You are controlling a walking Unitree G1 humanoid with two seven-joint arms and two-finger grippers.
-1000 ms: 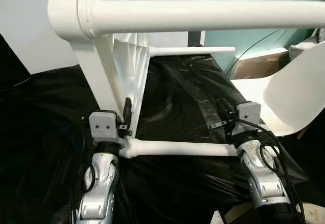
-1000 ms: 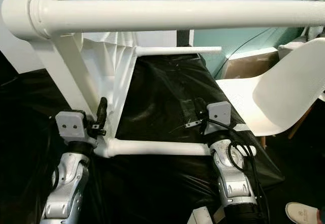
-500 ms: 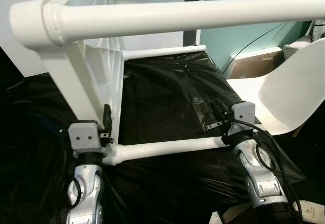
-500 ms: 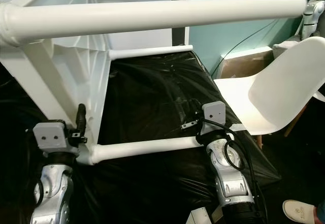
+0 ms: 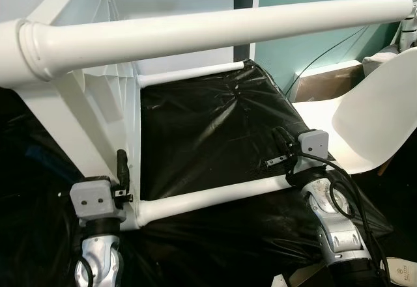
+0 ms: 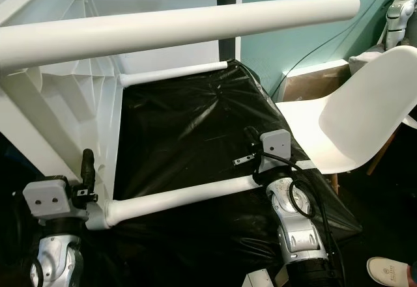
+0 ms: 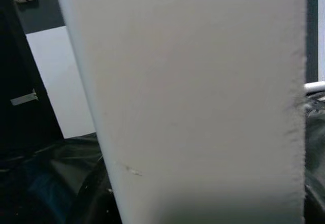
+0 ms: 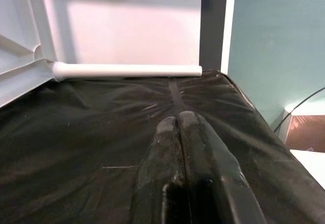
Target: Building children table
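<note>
Black plastic sheeting (image 5: 208, 131) is spread under the white children's table (image 5: 98, 105), tipped on its side. Its lowest leg (image 5: 208, 199) lies along the sheeting: right gripper (image 8: 185, 132) closed above its free end, left gripper's (image 5: 120, 170) state undeterminable. The table's left end is being drawn closer while the right gripper stays put.

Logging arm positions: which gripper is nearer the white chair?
Right. The right gripper sits at the free end of the near table leg, beside the white chair; the left gripper is at the leg's opposite end.
</note>
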